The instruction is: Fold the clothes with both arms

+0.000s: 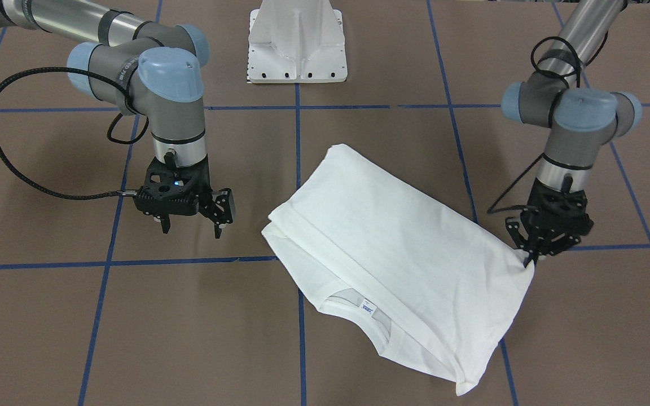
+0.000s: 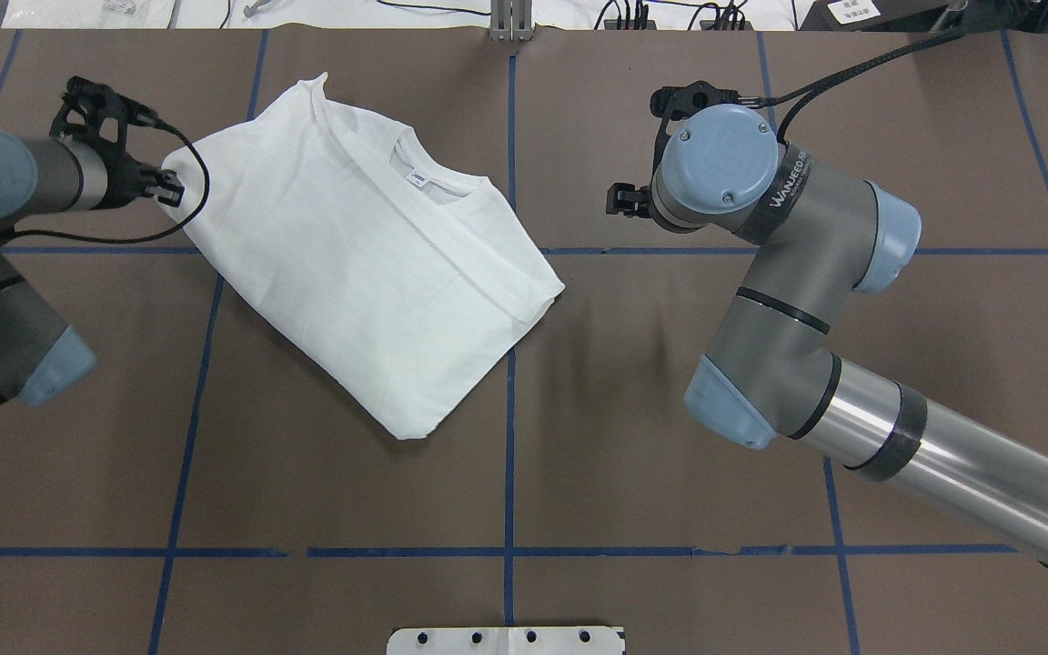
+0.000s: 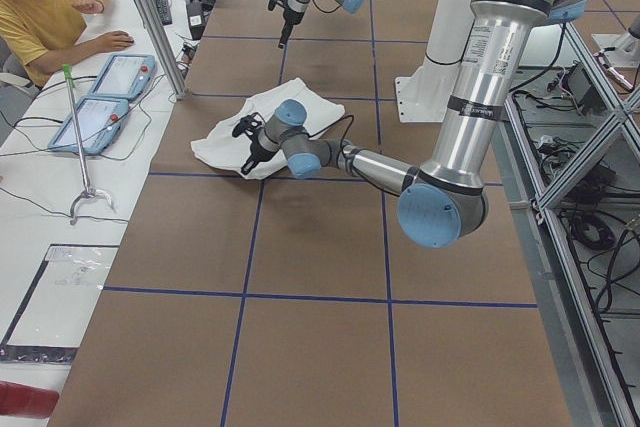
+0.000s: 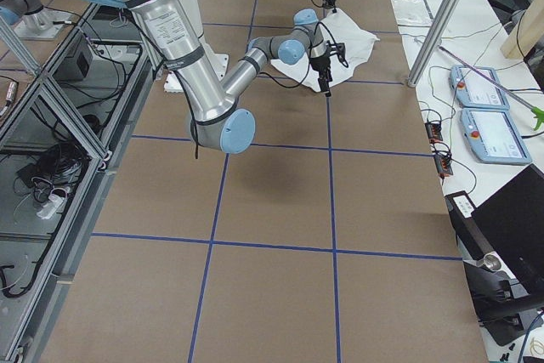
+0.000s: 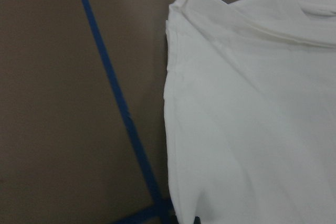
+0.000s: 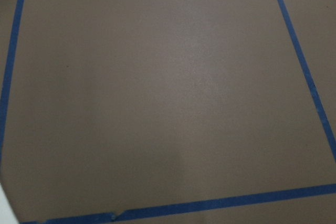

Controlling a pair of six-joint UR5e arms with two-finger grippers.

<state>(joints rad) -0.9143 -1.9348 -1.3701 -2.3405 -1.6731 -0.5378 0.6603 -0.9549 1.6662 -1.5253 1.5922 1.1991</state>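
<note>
I have the T-shirt (image 1: 392,237) lying slantwise across the middle of the front-facing view. It is doubled over, with its collar (image 1: 378,326) and neck label (image 1: 367,308) peeking out near the lower edge. My left gripper (image 1: 530,256), at the right of that view, is pinched tight on the shirt's right-hand corner, and the cloth runs up to its fingertips. My right gripper (image 1: 191,224), left of centre, hangs over bare table (image 1: 77,316) with its fingers apart and nothing between them. It is near the shirt's left corner (image 1: 271,224) but not touching it, and its wrist camera shows only brown surface and blue tape lines (image 6: 173,211).

I judge the step in hand to be dragging the shirt into place with the left arm, then letting go. To do it well I would keep the left gripper low and hold every layer at its corner, not just the top one. Then I would lay that corner flat and let go. If the left arm pulls too hard, I expect the stack to slide or skew
</note>
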